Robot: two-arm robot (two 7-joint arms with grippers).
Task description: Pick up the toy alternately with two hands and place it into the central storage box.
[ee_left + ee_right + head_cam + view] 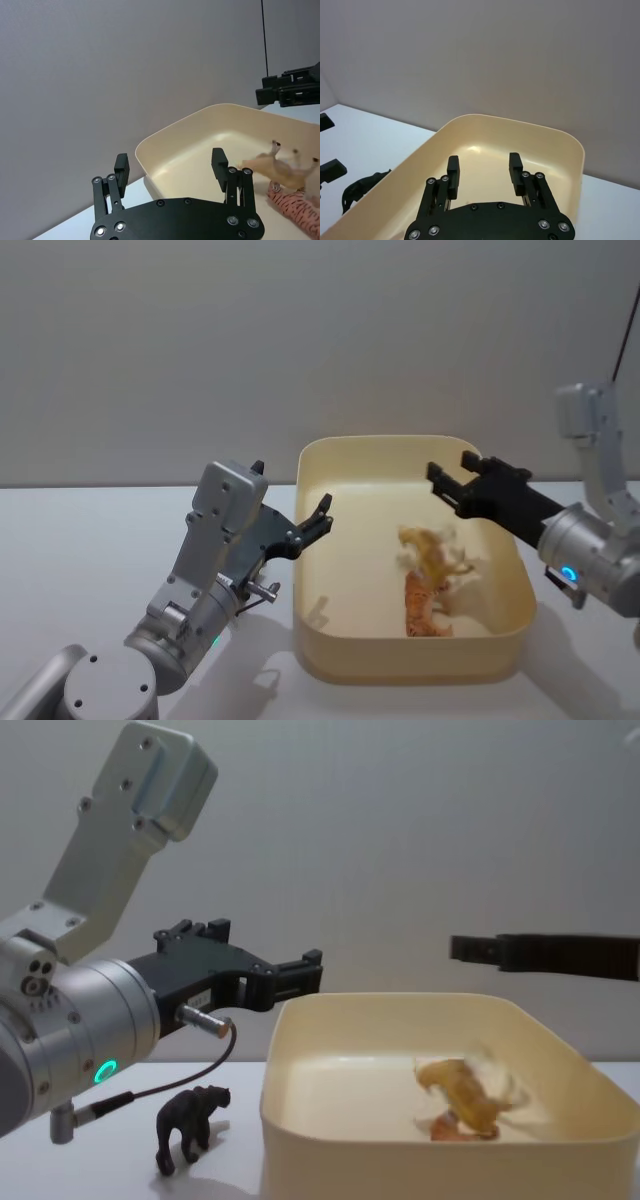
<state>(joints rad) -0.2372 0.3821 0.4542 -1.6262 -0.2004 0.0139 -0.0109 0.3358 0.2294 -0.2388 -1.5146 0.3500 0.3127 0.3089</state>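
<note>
The central storage box [400, 443] is a cream-yellow tub in the middle of the table. Inside it lies an orange striped toy [420, 612], and a blurred tan toy animal [432, 552] is just above it, free of both grippers. My right gripper [452, 481] hangs open over the box's far right part, above the tan toy [465, 1088]. My left gripper [318, 516] is open and empty at the box's left rim. A black toy animal [190, 1122] stands on the table left of the box [400, 1170].
White table runs on both sides of the box, with a plain grey wall behind. In the right wrist view the black animal [362, 185] stands outside the box's rim [520, 122], near my left gripper's fingertips [331, 170].
</note>
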